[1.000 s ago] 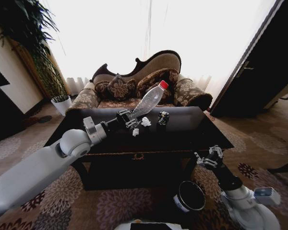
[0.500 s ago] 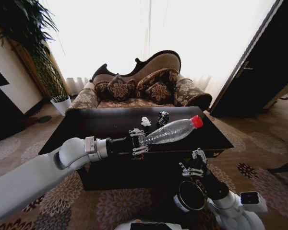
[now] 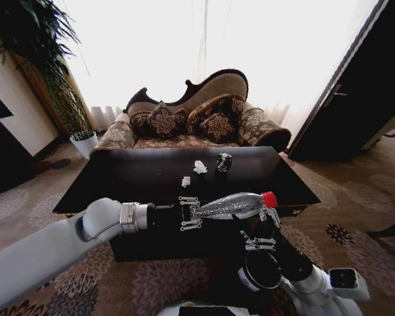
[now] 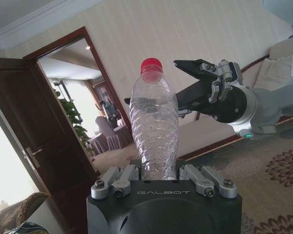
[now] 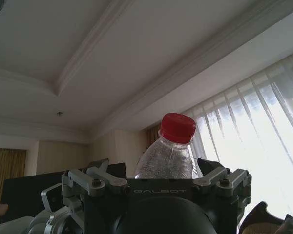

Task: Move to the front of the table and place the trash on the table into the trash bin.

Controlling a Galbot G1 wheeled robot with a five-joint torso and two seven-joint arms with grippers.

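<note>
The left claw point(image 3: 189, 214) is closed on the bottom of the clear bottle point(image 3: 229, 206). It holds the bottle sideways in the air, just in front of the near edge of the worktop point(image 3: 105, 191). The red cap point(image 3: 269, 199) points right, into the open right claw point(image 3: 257, 232). The trash bin point(image 3: 261, 270) sits on the floor below, a bit to the right. This looks like a hand-over step. Next, the right claw should close near the cap. 2 white tissue lumps point(image 3: 199, 167) and 1 dark piece point(image 3: 223, 162) wait on the worktop.
</note>
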